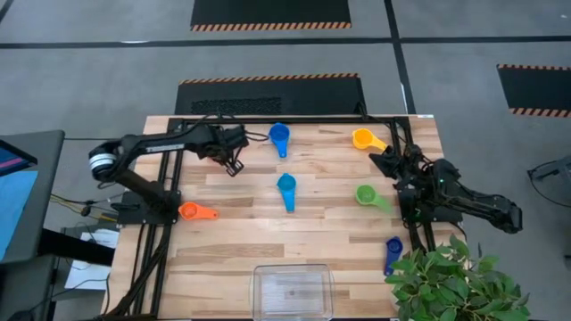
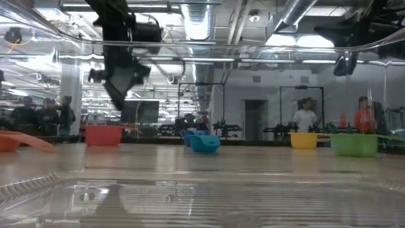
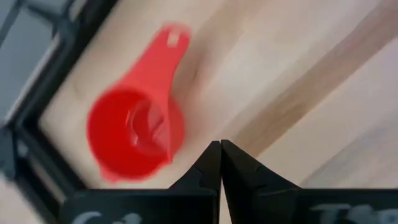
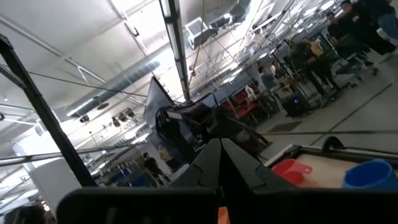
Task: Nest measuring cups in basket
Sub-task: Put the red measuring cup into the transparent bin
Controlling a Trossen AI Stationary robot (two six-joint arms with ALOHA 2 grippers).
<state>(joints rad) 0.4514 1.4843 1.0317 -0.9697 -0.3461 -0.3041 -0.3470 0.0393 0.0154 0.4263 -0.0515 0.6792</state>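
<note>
Red cup [image 3: 137, 134] seen from left wrist, hidden overhead by left pincer [image 1: 234, 165].

Basket [image 1: 293, 292] at table [image 1: 232, 254] near edge — measuring cups [image 1: 285, 189] scattered behind, none inside.

Desk [image 1: 241, 223]: pale wood planks, black frame along its edges. Leafy green plant [image 1: 451, 283] overhangs one near corner of the desk. Black floor mat with orange-striped edge [image 1: 270, 92] lies just beyond the desk's far edge. Beyond the desk, people stand in the room, one in a white shirt [image 2: 305, 118].
</note>
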